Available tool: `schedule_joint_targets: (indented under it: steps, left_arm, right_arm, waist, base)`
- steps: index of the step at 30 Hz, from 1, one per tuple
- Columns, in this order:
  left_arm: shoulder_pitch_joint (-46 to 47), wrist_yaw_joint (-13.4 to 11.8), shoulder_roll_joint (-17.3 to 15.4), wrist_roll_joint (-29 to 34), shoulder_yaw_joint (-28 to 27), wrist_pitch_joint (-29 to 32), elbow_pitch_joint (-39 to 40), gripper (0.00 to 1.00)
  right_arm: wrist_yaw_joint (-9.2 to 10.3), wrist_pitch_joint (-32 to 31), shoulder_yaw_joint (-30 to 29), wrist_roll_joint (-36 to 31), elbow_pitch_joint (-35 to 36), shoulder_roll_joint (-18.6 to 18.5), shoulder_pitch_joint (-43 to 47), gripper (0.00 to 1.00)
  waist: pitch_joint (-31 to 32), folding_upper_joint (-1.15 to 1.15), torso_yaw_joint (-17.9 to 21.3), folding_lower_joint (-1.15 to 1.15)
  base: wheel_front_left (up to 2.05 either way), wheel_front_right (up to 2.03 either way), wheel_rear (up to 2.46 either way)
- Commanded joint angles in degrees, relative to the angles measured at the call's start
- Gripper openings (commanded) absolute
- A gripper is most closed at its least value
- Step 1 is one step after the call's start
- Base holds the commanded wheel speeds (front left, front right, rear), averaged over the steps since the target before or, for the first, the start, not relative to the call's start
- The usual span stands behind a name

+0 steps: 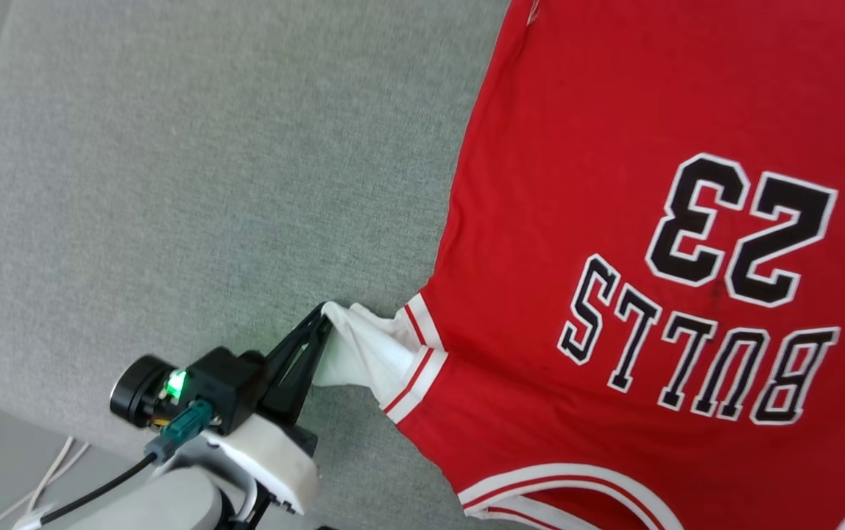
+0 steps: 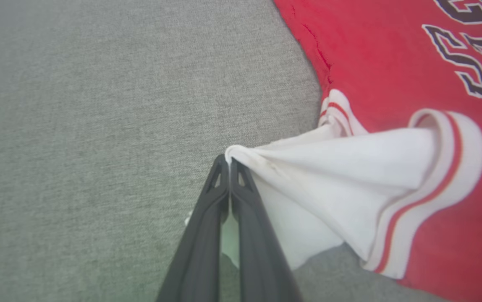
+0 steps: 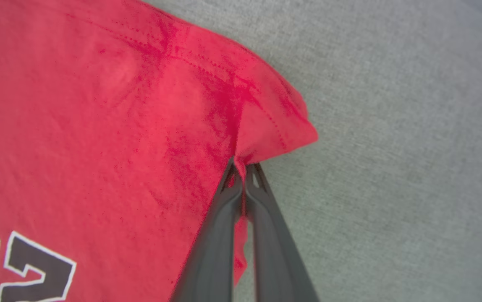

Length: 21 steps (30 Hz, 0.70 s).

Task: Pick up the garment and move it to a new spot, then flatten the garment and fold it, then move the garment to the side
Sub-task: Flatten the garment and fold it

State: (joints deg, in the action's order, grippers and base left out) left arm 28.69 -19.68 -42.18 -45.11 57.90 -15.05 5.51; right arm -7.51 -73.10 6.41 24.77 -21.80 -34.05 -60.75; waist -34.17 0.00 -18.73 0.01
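- The garment [image 1: 614, 184], a red shirt with "BULLS 23" on it, lies spread out on a grey fabric surface [image 1: 172, 184].
- The left end effector [image 1: 325, 315] is pinched tight on the tip of the white sleeve [image 1: 367, 353]. The sleeve is pulled out into a point, away from the red part.
- The right end effector [image 3: 241, 164] is pinched tight on a red corner [image 3: 274, 130] at the shirt's edge. A bit of red cloth sits between its fingers.
- I think each one holds a spot far from the other so the shirt can be tugged flat, with no bumps.
- The cloth looks thin and soft, so a small pinch could slip out if the pull is too hard.
- The folding has not yet begun.
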Motion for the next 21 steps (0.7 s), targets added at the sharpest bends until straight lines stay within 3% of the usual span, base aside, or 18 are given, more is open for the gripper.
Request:
schedule_joint_targets:
  steps: [1,7,11,21]
  left_arm:
    - [-1.27,-0.53,-0.23,-0.5,-0.49,-0.02,0.13,0.0]
    - [-5.83,-2.63,-2.52,-2.03,-1.96,-0.09,1.51,0.0]
    - [-9.74,-4.41,-4.18,-3.63,-3.29,-0.12,2.59,0.0]
    - [-17.71,-6.61,-6.38,-5.37,-7.31,-0.15,3.82,0.0]
  right_arm:
    - [0.05,0.63,1.54,1.15,0.85,-0.65,0.79,0.0]
    - [0.05,3.77,6.31,9.13,4.86,-3.27,4.59,0.0]
    - [0.05,5.27,8.28,14.33,10.96,-7.38,10.89,0.0]
    - [0.05,11.33,5.35,24.43,26.29,-18.62,40.86,0.0]
  waist:
    - [3.65,0.0,1.87,-0.01]
    - [10.4,0.0,5.39,-0.01]
    - [13.23,0.0,8.57,-0.01]
    - [17.85,0.0,13.68,-0.01]
  base:
    - [0.0,0.0,0.0]
    - [0.0,0.0,0.0]
    - [0.0,0.0,0.0]
    - [0.0,0.0,0.0]
